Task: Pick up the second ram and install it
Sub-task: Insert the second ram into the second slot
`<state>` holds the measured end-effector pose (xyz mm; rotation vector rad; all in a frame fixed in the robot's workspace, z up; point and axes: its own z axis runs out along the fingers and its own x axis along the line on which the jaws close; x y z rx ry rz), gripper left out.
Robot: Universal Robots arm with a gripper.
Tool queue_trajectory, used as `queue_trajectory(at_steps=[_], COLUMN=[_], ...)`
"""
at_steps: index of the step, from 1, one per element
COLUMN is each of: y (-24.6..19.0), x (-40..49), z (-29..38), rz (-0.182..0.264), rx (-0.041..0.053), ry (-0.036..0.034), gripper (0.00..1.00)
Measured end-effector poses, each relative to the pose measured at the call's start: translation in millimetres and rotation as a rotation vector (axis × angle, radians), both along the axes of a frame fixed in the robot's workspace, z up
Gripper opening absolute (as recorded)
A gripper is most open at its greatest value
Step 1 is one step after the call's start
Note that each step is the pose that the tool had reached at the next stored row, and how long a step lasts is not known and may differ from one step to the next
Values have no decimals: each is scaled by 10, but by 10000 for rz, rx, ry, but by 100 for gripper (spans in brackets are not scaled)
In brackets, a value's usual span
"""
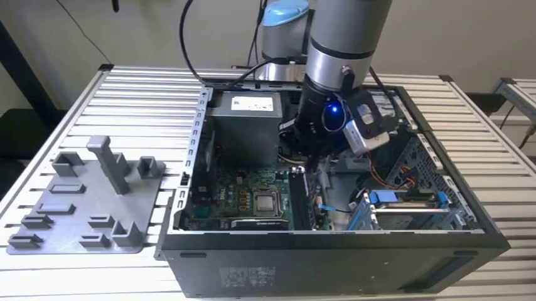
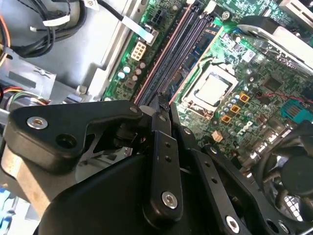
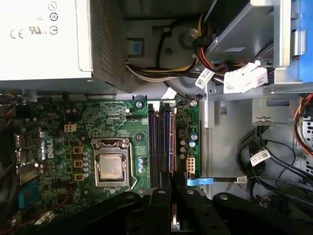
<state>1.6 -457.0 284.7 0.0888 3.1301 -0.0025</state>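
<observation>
I have the black linkage gripper (image 3: 166, 196) lowered into the open dark metal computer case (image 1: 335, 248), above the long black memory sockets (image 3: 161, 142) on the green motherboard (image 3: 73, 137). Its jaws look narrowed on the thin dark second ram (image 2: 161, 105), edge aligned to seat in a socket

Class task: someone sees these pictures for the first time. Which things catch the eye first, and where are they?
The arm plunges into an open computer case on a slatted table. Its gripper sits low over the long memory slots of the green motherboard, beside the silver processor socket. A grey fixture lies at the exterior view's left.
</observation>
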Motion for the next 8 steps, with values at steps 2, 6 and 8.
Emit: queue_trajectory(at_steps=[2,6,8], y=[0,-1,0], x=[-15,-28,-28], z=[-35,-88,-88], rz=[0,2,1], rx=[1,0,0], ry=[0,21,22], gripper=[14,14,14])
